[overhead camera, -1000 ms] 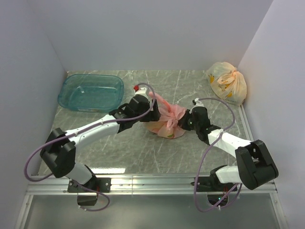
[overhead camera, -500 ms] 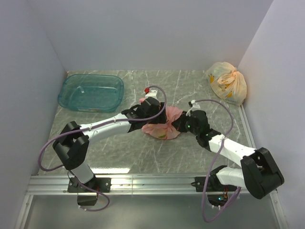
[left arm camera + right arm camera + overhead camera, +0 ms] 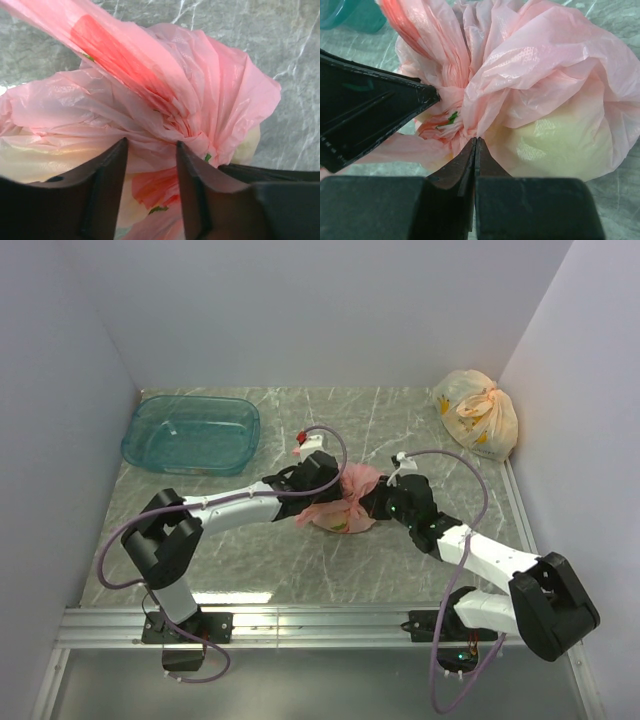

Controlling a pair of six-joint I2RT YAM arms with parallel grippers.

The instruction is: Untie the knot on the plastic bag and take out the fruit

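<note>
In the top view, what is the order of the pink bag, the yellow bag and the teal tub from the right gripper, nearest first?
1. pink bag, mid-table, at the tips of the right gripper.
2. yellow bag, far right corner.
3. teal tub, far left.

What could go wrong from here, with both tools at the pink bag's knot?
The left tool straddles loose film beside the knot, so closing may grab a fold and tighten it. The right tool, shut against the pink plastic bag, might tear the thin film if pulled hard.
</note>
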